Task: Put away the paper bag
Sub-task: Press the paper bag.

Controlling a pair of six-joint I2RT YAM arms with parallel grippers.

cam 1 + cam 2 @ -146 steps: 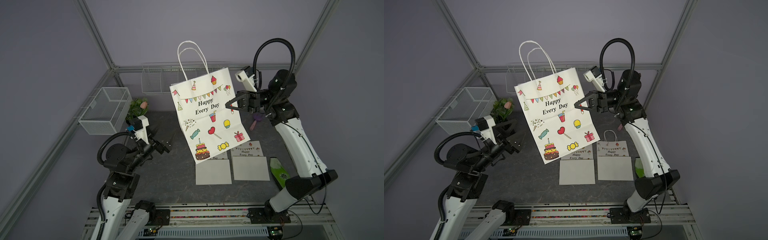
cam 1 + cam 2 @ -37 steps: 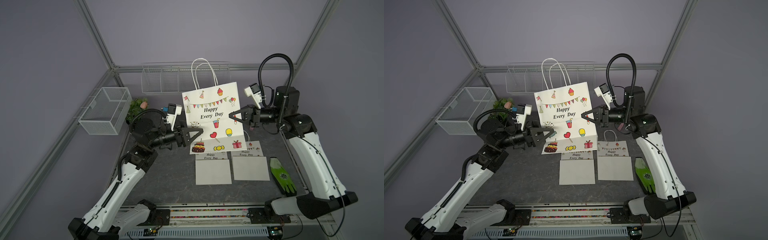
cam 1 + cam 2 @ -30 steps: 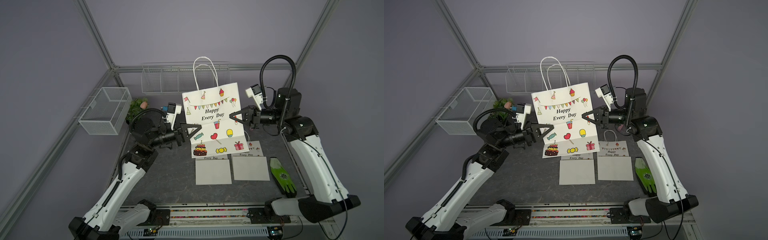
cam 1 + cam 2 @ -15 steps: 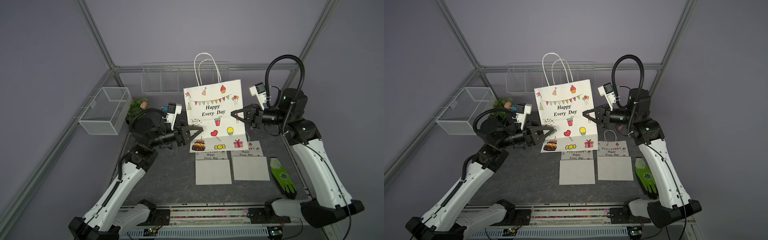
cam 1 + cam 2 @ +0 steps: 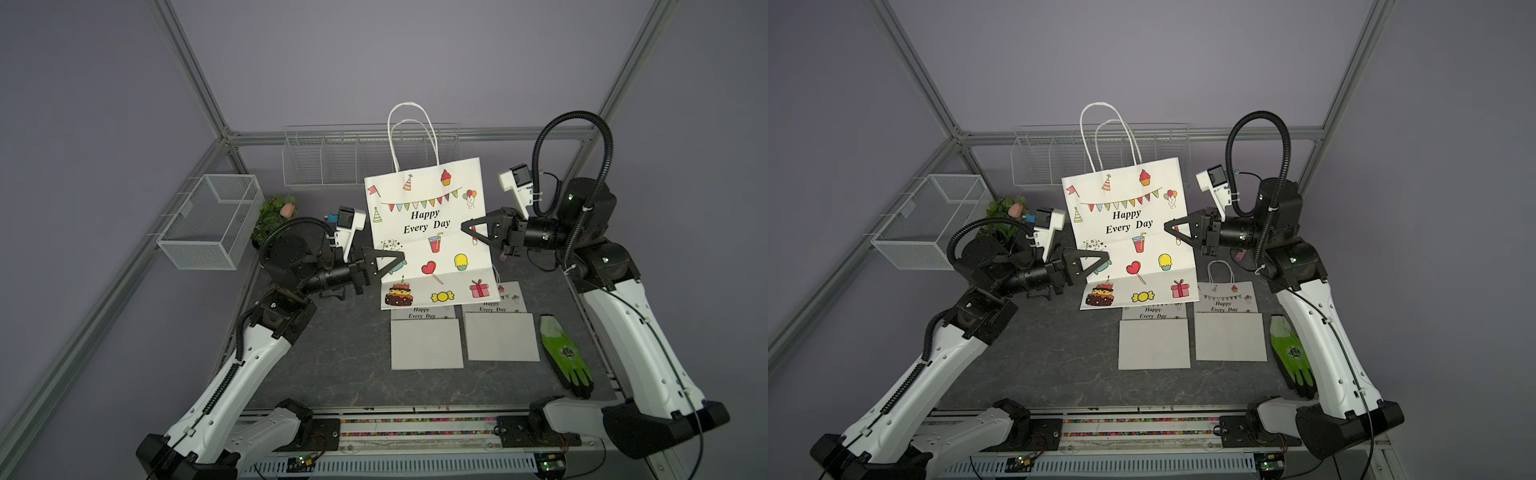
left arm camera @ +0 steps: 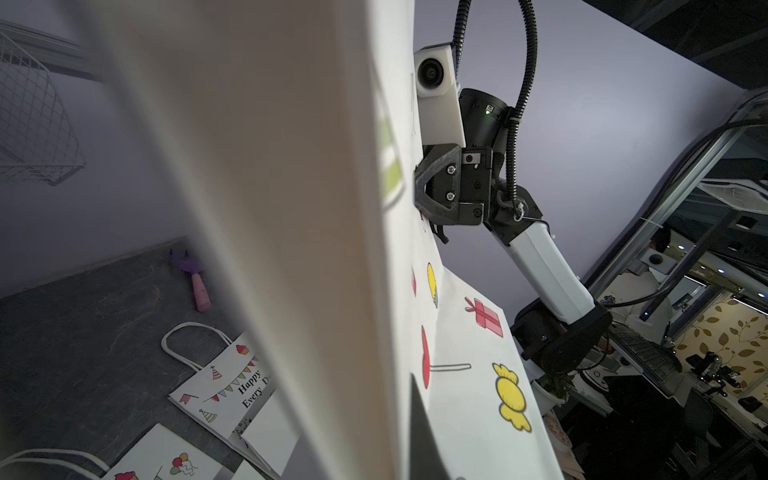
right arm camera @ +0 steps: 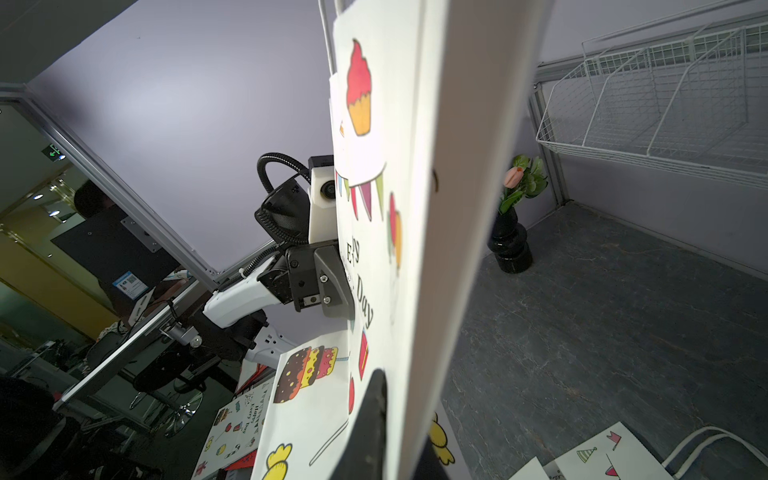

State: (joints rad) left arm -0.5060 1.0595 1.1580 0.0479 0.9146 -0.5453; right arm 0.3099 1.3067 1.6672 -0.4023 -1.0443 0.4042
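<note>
The white paper bag (image 5: 428, 232) (image 5: 1129, 224), printed "Happy Every Day", stands upright over the middle of the table, handles up, its lower part creased forward well above the flat bags. My left gripper (image 5: 401, 259) (image 5: 1106, 257) is shut on its left edge. My right gripper (image 5: 464, 227) (image 5: 1168, 226) pinches its right edge a little higher. In the left wrist view the paper bag (image 6: 457, 332) fills the middle of the frame, with one finger (image 6: 419, 428) flat on its printed face. In the right wrist view a dark finger (image 7: 374, 407) lies on the printed face of the paper bag (image 7: 374, 249); the other finger is behind the paper.
Two folded bags (image 5: 426, 343) (image 5: 500, 334) lie flat in front, a green glove (image 5: 567, 357) to their right. A wire basket (image 5: 212, 220) hangs at the left and a wire rack (image 5: 332, 162) on the back wall. A vase with a flower (image 5: 276, 216) stands back left. A pink-handled tool (image 6: 198, 286) lies behind the bag.
The bag has shifted slightly right and stands straighter. My left jaws widened briefly, then shut again on the left edge. The right arm came down a little with its edge.
</note>
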